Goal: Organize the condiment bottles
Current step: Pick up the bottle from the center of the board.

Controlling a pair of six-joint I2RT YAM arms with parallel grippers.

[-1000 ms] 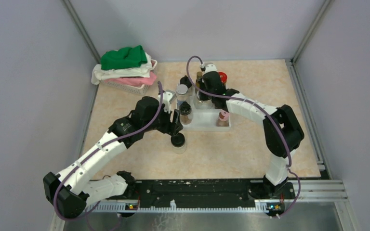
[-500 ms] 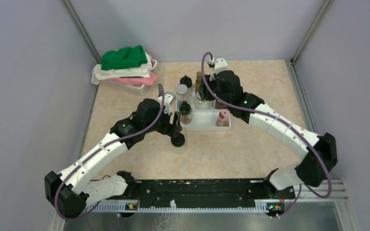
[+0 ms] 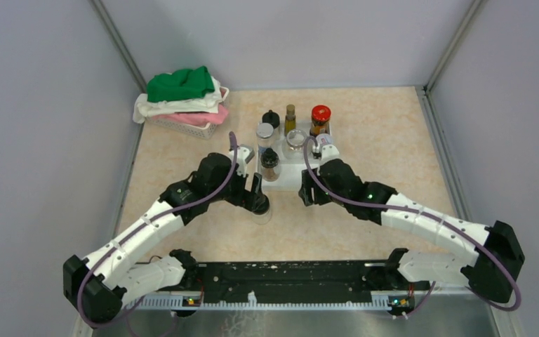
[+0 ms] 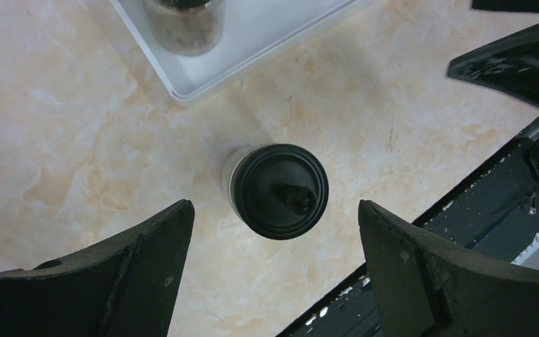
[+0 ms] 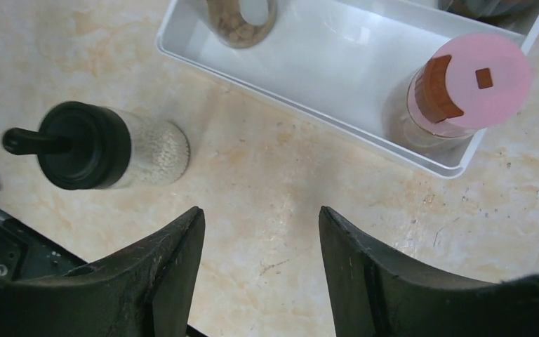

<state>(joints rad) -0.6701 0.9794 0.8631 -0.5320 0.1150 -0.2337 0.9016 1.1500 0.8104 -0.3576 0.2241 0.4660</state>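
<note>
While upright, jar [image 4: 278,189] between left fingers [image 4: 132,279]

Top view: pink-capped jar [image 5: 470,81] hidden behind right arm [image 3: 393,207]; part of tray [image 3: 284,184] covered too. Left hand [image 3: 256,188] overlaps black-capped jar [image 3: 260,211] on worktop [image 3: 365,140]; cap outline merges with dark fingers. Jar contents too small to tell there.
Left wrist view: brown-filled jar [image 4: 182,24] cut by top edge, cap out of frame; fingers cut at bottom edge.
Right wrist view: corner jar [image 5: 495,5] mere sliver at top edge; right hand [image 5: 258,228] cut at bottom.
</note>
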